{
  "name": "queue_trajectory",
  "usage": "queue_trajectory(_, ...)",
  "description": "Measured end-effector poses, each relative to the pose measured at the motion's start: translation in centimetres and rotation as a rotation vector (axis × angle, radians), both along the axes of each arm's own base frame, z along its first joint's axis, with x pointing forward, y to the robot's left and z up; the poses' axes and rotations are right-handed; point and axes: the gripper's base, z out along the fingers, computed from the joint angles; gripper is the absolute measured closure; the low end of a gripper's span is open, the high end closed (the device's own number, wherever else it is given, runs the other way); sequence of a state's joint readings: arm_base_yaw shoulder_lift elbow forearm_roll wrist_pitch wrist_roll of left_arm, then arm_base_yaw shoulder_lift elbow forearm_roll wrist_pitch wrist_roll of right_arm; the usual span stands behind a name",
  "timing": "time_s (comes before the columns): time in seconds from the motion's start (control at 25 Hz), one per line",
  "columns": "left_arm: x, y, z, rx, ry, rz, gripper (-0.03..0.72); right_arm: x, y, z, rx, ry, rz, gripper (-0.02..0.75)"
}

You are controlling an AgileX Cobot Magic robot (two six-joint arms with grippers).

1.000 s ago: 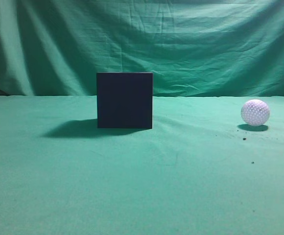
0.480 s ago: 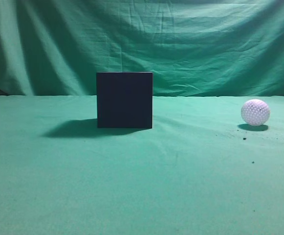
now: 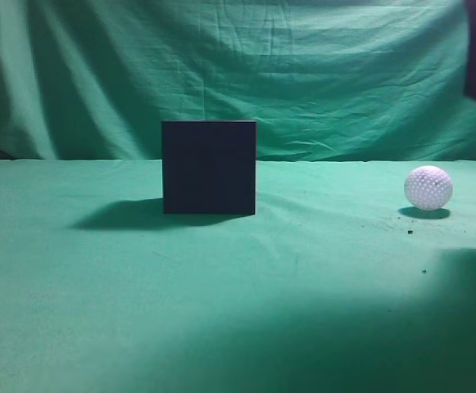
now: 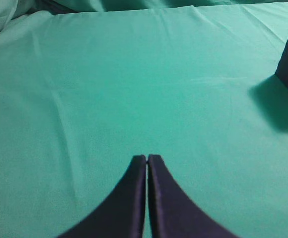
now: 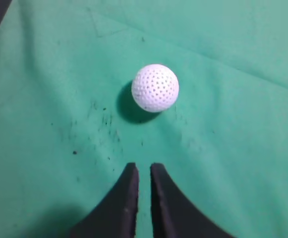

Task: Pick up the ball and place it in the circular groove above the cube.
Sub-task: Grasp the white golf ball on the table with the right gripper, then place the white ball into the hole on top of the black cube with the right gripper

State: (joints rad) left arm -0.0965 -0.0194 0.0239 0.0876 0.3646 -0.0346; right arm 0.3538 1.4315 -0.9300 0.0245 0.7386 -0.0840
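The ball (image 5: 155,88) lay untouched on the cloth well right of the cube (image 3: 209,168), while the right gripper (image 5: 144,171), nearly closed, had newly arrived above it, suggesting pickup was beginning; the left gripper (image 4: 147,161) was shut.

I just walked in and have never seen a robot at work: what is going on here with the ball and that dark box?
Nothing is being held yet. A white dimpled ball sits on the green cloth, well to the right of a dark cube. The right hand hangs over the cloth just short of the ball, its fingers nearly together and holding nothing. The left hand is shut and empty, off to the cube's left. The ball is meant to go on top of the cube, and that has not started.
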Motion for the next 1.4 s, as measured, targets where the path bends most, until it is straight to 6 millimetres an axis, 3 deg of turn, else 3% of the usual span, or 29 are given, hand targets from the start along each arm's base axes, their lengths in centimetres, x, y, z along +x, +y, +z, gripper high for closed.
queue_trajectory(0.04, 0.0, 0.0, 0.0, 0.000, 0.000, 0.000, 0.688, 0.8, 0.3, -0.4, -0.007, 0.013, 0.004, 0.688)
queue_trajectory(0.28, 0.0, 0.0, 0.0, 0.000, 0.000, 0.000, 0.688, 4.2, 1.6, -2.9, -0.034, 0.078, 0.010, 0.231)
queue_trajectory(0.4, 0.0, 0.0, 0.0, 0.000, 0.000, 0.000, 0.688, 5.6, 2.1, -3.8, -0.029, 0.101, -0.026, 0.115)
queue_trajectory(0.56, 0.0, 0.0, 0.0, 0.000, 0.000, 0.000, 0.688, 7.0, 2.6, -5.3, -0.029, 0.135, -0.063, 0.133)
queue_trajectory(0.64, 0.0, 0.0, 0.0, 0.000, 0.000, 0.000, 0.688, 7.5, 2.8, -6.2, -0.030, 0.146, -0.072, 0.188)
queue_trajectory(0.92, 0.0, 0.0, 0.0, 0.000, 0.000, 0.000, 0.688, 8.2, 2.9, -7.6, -0.046, 0.147, -0.078, 0.183)
queue_trajectory(1.08, 0.0, 0.0, 0.0, 0.000, 0.000, 0.000, 0.688, 8.4, 2.7, -8.0, -0.068, 0.152, -0.099, 0.414)
queue_trajectory(1.28, 0.0, 0.0, 0.0, 0.000, 0.000, 0.000, 0.688, 8.3, 2.8, -7.1, -0.059, 0.131, -0.111, 0.428)
queue_trajectory(1.4, 0.0, 0.0, 0.0, 0.000, 0.000, 0.000, 0.688, 8.3, 3.9, -4.1, -0.013, 0.057, -0.092, 0.428)
